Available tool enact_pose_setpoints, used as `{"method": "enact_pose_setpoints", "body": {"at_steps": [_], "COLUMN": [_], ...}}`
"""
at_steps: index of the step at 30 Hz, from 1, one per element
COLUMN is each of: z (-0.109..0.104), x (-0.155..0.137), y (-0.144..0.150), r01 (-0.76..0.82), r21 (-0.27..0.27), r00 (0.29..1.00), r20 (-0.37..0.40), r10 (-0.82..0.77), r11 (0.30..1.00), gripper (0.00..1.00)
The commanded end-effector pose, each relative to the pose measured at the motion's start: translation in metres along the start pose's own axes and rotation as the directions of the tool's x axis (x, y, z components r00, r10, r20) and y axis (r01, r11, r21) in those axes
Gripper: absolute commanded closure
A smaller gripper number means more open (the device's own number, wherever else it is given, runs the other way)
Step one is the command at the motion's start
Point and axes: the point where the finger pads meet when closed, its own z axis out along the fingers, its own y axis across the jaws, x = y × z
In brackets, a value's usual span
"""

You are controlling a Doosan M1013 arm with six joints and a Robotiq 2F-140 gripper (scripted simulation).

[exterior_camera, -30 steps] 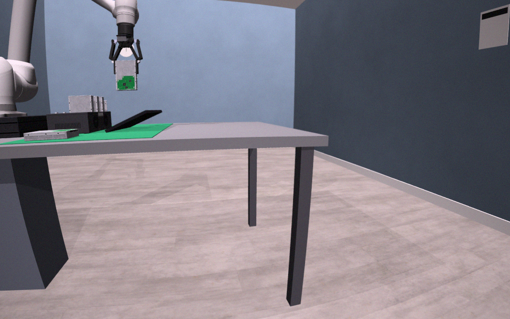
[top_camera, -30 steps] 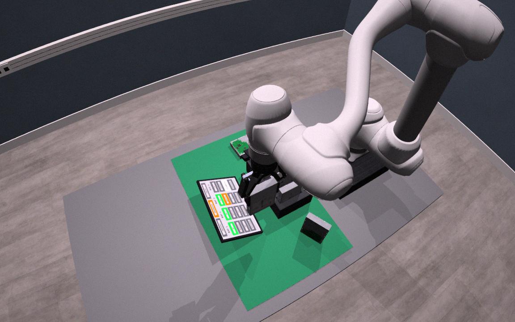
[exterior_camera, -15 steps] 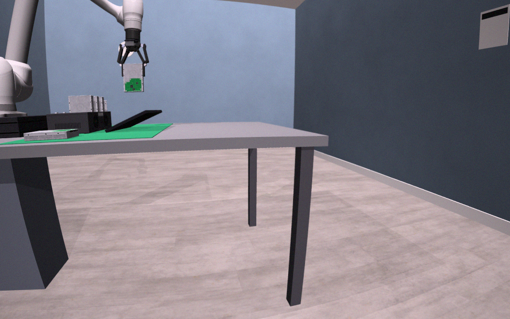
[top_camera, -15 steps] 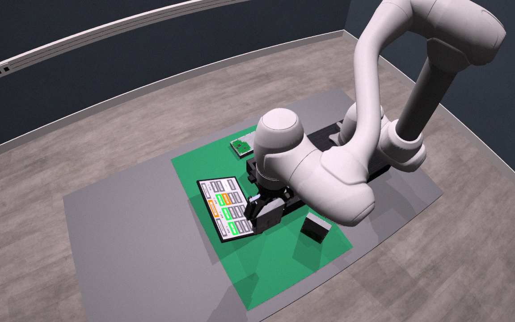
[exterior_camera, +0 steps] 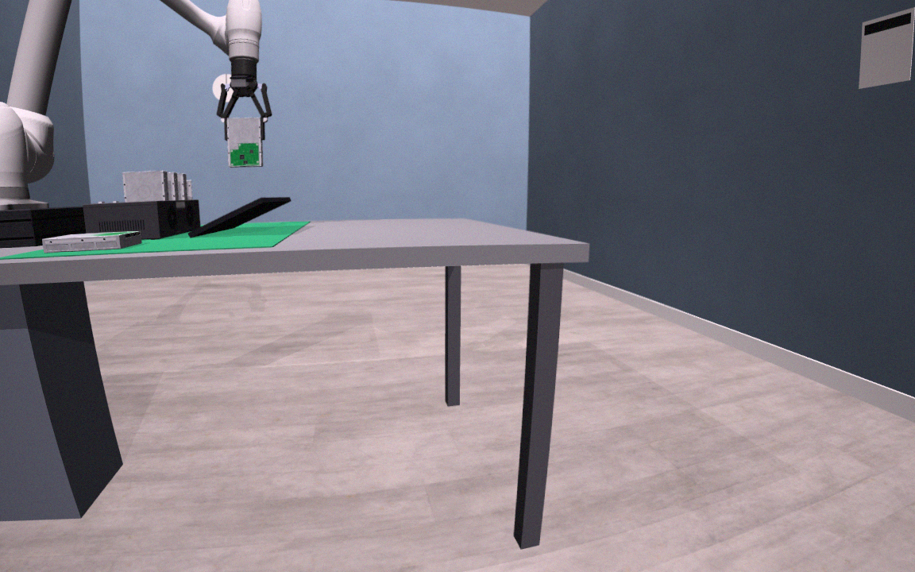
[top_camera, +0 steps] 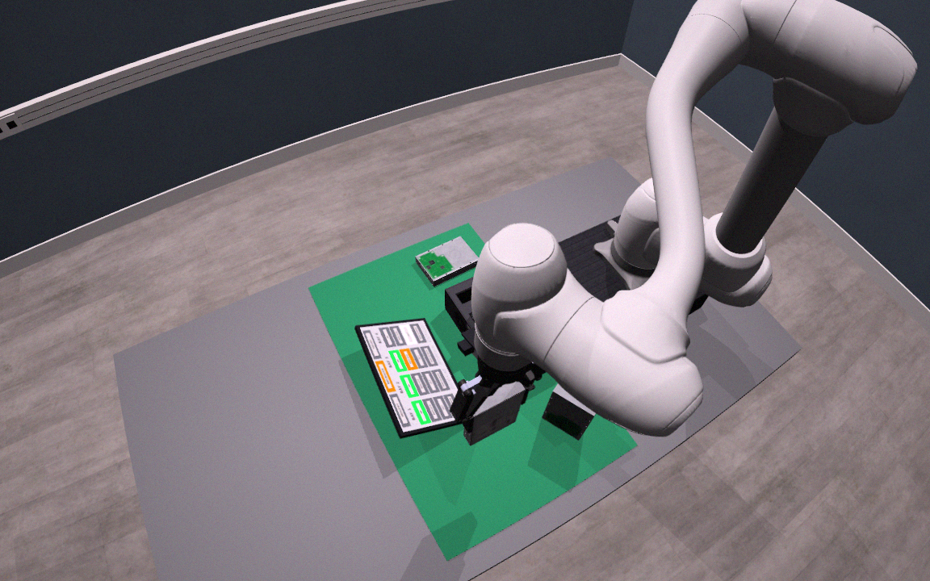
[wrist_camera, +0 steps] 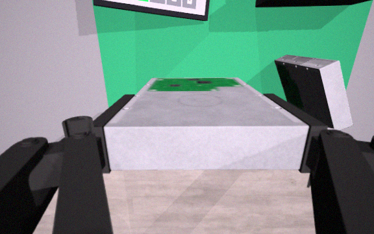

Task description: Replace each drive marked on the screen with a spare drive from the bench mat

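Observation:
My gripper (top_camera: 490,403) (exterior_camera: 244,117) (wrist_camera: 198,110) is shut on a grey drive (top_camera: 492,424) (exterior_camera: 244,148) (wrist_camera: 203,143). The drive hangs upright, high above the green mat (top_camera: 374,289) (exterior_camera: 233,238) (wrist_camera: 174,49), with its green circuit board end down. It is just past the near end of the black dock (top_camera: 462,297) (exterior_camera: 140,213), beside the tilted screen (top_camera: 403,375) (exterior_camera: 240,211) (wrist_camera: 160,9). The screen shows one row with green and orange boxes, two with green and one with neither. The dock's far bay looks empty; the arm hides the other bays in the top view. Grey drives (exterior_camera: 155,186) stand in the dock.
One drive (top_camera: 446,260) (exterior_camera: 91,241) lies flat on the mat's far end, board side up. Another drive (top_camera: 568,415) (wrist_camera: 313,91) stands on edge on the mat to the right of the gripper. The arm's black base (top_camera: 588,252) stands behind the dock.

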Motion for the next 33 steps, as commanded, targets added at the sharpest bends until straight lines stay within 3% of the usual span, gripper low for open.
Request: {"method": "enact_pose_setpoints", "body": {"at_steps": [1,33], "z": [-0.0007,0.0045], "x": [-0.0056,-0.0129], "y": [-0.0009,-0.0016], "r01": [0.000,0.000], "r21": [0.002,0.002], "r00": [1.000,1.000], "r20": [0.001,0.001], "r10": [0.000,0.000], "r11": [1.000,1.000], "gripper": [0.90,0.90]}}
